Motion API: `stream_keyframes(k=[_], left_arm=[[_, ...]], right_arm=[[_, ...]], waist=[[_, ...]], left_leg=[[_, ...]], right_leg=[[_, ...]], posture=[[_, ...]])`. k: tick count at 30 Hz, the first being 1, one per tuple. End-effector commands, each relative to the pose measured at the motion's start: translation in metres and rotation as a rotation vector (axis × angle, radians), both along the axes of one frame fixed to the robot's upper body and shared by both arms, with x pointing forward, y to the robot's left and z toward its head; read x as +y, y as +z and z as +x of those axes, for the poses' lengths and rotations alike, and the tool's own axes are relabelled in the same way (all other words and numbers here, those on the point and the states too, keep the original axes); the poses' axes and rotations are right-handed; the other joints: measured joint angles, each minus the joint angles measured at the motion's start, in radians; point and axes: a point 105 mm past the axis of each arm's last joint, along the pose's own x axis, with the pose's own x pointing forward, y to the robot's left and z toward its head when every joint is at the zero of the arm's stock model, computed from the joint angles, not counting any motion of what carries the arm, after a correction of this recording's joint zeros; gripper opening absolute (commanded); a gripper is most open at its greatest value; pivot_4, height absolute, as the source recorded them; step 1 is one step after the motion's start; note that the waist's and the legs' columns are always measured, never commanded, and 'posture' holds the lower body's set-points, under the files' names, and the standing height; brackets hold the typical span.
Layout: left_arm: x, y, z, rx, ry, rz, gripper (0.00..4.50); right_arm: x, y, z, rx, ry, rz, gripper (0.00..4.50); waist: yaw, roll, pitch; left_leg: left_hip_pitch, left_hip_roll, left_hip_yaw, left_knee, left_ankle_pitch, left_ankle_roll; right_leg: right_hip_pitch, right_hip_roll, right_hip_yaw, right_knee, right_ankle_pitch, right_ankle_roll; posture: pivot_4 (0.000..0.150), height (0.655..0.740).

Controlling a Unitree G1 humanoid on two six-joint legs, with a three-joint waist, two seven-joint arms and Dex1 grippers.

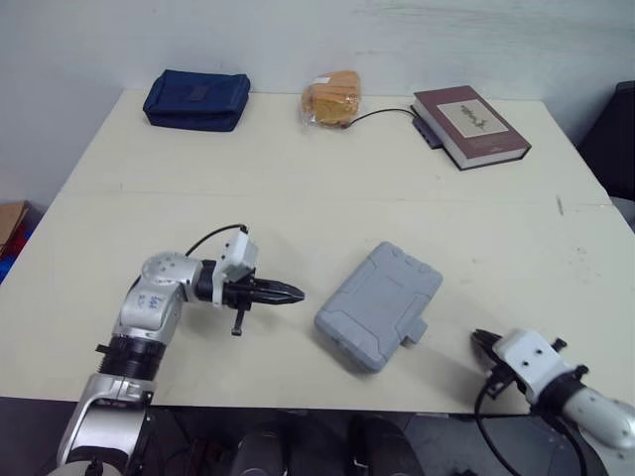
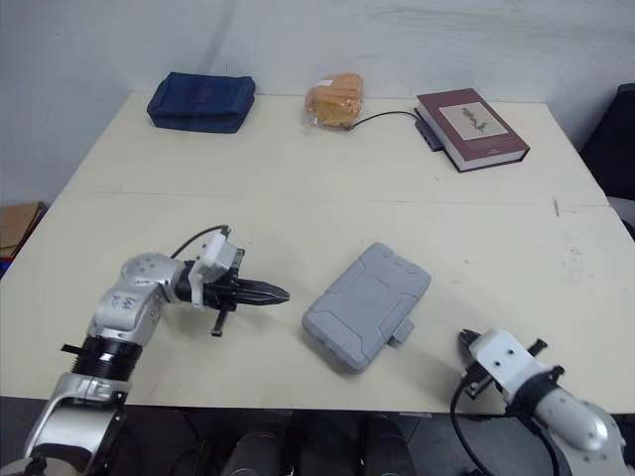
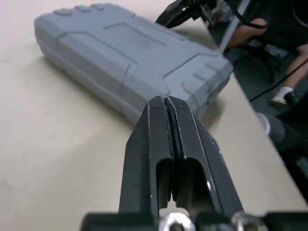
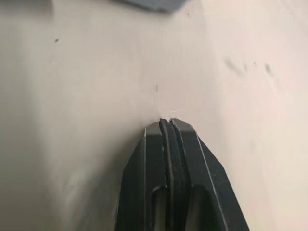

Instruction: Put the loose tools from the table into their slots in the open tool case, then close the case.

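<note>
- The pale table (image 1: 298, 198) takes up most of the head view, from the wall at the top down to its near edge at the bottom.
- The grey tool case (image 1: 379, 304) lies flat in the lower centre of the frame. Its lid is down and it is turned on a diagonal, with a small tab sticking out at its lower right side.
- A dark red book (image 1: 470, 126) sits in the upper right, at the far side of the table.
- A blue pouch (image 1: 196, 100) sits in the upper left.
- An orange packet (image 1: 332, 99) sits at the upper centre.
- My left gripper (image 1: 294, 294) is left of the case and points right toward it, near but not touching. Its jaws are pressed together on nothing.
- My right gripper (image 1: 479, 340) is in the lower right, close to the table's near edge and apart from the case. Its jaws are likewise clamped together and empty.
- A thin black cable (image 1: 382, 112) runs from the packet toward the book.
</note>
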Motion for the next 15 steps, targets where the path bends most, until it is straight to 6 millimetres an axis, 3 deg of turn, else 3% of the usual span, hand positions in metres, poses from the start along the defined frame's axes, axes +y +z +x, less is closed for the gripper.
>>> stream_keyframes(k=[1,7,9,15], left_arm=[[-0.039,0.011,-0.013,-0.074,-0.162,-0.018,0.0],[-0.092,0.001,-0.016,-0.183,-0.28,-0.031,0.0],[-0.111,-0.008,-0.005,-0.242,-0.234,0.001,0.0],[-0.138,-0.026,0.014,-0.326,-0.158,0.112,0.0]], right_arm=[[0.032,0.028,-0.008,-0.079,0.103,0.063,0.03],[0.059,0.03,0.003,-0.087,0.097,0.11,0.03],[0.061,0.031,0.006,-0.094,0.079,0.128,0.03],[0.073,0.02,0.012,-0.036,0.093,0.138,0.03]], waist=[[-0.001,0.0,0.0],[-0.004,0.0,-0.001],[0.0,0.001,-0.001],[0.001,0.001,-0.001]], left_leg=[[0.0,0.0,0.0,0.0,0.0,0.0],[0.0,-0.002,0.001,0.0,0.0,-0.001],[0.0,-0.003,0.001,0.0,0.0,-0.002],[-0.001,-0.003,0.001,0.001,-0.002,0.003]], right_leg=[[0.0,0.0,0.001,0.0,0.0,0.0],[-0.001,0.003,0.002,0.0,0.0,0.0],[-0.002,0.003,0.002,0.0,-0.001,-0.001],[-0.002,0.002,0.001,0.0,-0.001,-0.001]], posture=[[0.15,0.74],[0.15,0.74],[0.15,0.74],[0.15,0.74]])
